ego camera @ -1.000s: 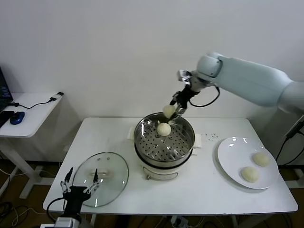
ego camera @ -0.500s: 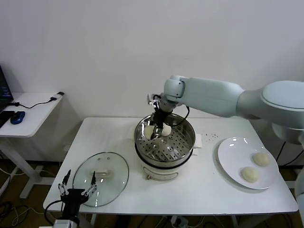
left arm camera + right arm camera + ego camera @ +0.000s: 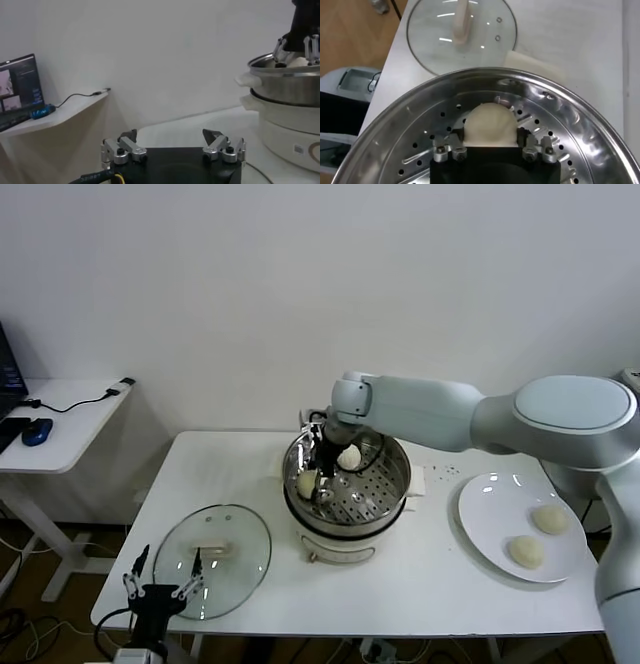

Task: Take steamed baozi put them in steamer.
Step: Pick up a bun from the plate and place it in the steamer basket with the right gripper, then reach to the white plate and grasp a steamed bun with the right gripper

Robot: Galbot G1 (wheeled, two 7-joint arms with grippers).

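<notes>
I log the scene item by item, from my remote seat:

Right arm: I see it reaching in from the right of the head view, forearm stretched level across the surface [image 3: 450, 604], wrist bent down into the steamer [image 3: 347, 480]. The right gripper [image 3: 318, 482] hangs low inside the basket on its left side. In the right wrist view its fingers [image 3: 445, 149] stand parted on either side of a baozi [image 3: 489, 126], close against its flanks; I cannot tell whether they touch it.

Baozi in steamer: two. One sits at the left of the perforated floor [image 3: 306, 482], between those fingers; the second baozi [image 3: 349, 456] lies just beside the gripper, toward the back of the basket.

Baozi on plate: two more [image 3: 549, 518] [image 3: 526, 550] rest on the white plate [image 3: 490, 514] at the right end of the surface, well apart from the steamer.

Left arm: parked at the near left edge of the surface. The left gripper [image 3: 160, 570] points forward beside the glass lid [image 3: 212, 560], fingers [image 3: 220, 143] spread wide with nothing between them.

Glass lid: lying flat on the surface, left of the steamer
</notes>
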